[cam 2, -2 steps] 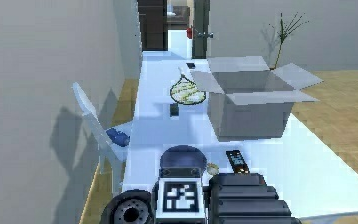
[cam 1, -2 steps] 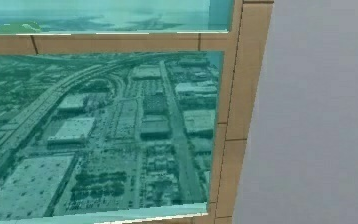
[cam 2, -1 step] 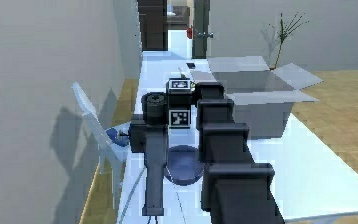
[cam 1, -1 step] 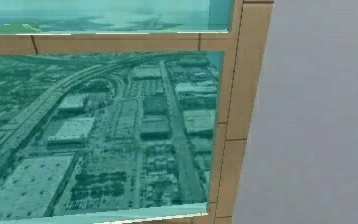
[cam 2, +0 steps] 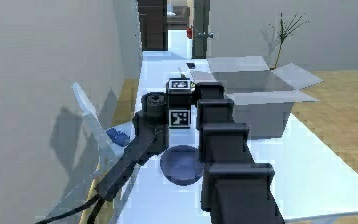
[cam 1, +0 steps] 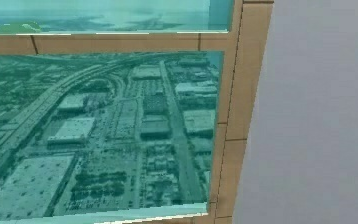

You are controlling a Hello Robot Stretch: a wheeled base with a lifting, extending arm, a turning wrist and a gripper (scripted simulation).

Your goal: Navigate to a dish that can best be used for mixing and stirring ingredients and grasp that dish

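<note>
Bowl (cam 2: 182, 165): round dark dish on the white worktop (cam 2: 307, 175), just right of the end effector (cam 2: 137, 148) and tight against the arm
Axis: round, so no long axis to line up with
End effector: fingers slant low over the worktop; I cannot tell whether it holds anything
Views: arm side view gives the bowl, with a box (cam 2: 252, 90) beyond; forward view gives a window
</note>
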